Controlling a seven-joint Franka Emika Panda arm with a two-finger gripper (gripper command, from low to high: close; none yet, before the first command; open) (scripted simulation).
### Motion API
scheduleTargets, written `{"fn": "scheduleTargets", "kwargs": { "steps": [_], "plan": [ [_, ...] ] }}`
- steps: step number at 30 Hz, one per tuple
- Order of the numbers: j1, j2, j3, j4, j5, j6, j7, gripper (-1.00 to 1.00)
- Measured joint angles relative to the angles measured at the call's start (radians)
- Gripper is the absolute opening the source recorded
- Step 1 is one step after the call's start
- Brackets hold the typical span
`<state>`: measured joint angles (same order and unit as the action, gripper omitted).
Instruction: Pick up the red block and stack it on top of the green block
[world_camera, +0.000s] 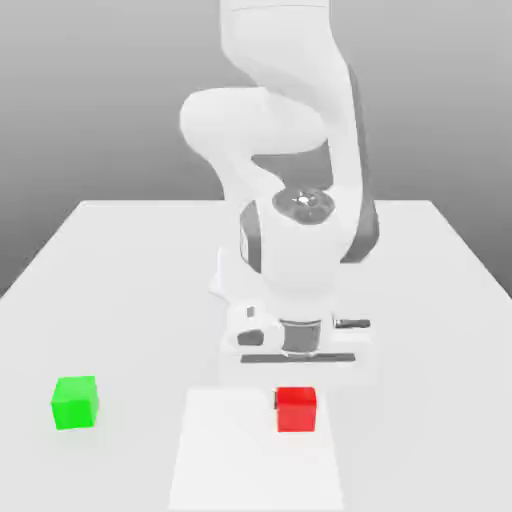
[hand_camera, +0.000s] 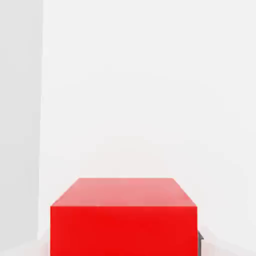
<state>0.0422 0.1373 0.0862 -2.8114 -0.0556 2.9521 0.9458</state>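
The arm (world_camera: 290, 150) runs off the exterior view's upper edge, so its upper links are cut away. Its bulky wrist hides the gripper — whether the fingers touch the red block (world_camera: 296, 409) cannot be told. In the hand view the red block (hand_camera: 123, 220) is cropped by the frame edge — its lower part unseen — and only a dark sliver (hand_camera: 200, 242) of something shows beside it.

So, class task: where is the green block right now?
In the exterior view, the green block sits on the white table near its front edge, at that view's left, well apart from the red block.
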Motion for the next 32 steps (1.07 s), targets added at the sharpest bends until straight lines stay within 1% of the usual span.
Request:
{"fn": "scheduleTargets", "kwargs": {
  "steps": [4, 6, 9, 22, 23, 25, 28, 29, 32],
  "plan": [
    [-0.001, -0.125, 0.015, -0.019, 0.053, -0.107, -0.039, -1.00],
    [0.004, -0.161, -0.008, -0.017, 0.061, -0.146, -0.041, -1.00],
    [-0.100, -0.169, -0.062, 0.008, 0.061, -0.179, -0.023, -1.00],
    [-0.459, -0.156, -0.261, 0.139, 0.051, -0.297, 0.072, -1.00],
    [-0.485, -0.151, -0.276, 0.148, 0.052, -0.302, 0.078, -1.00],
    [-0.546, -0.104, -0.260, 0.157, 0.067, -0.263, 0.072, -1.00],
    [-0.531, -0.004, -0.228, 0.163, 0.107, -0.171, 0.044, -1.00],
    [-0.542, 0.029, -0.214, 0.165, 0.118, -0.141, 0.036, 1.00],
    [-0.542, 0.029, -0.214, 0.165, 0.118, -0.141, 0.036, 1.00]
  ]
}}
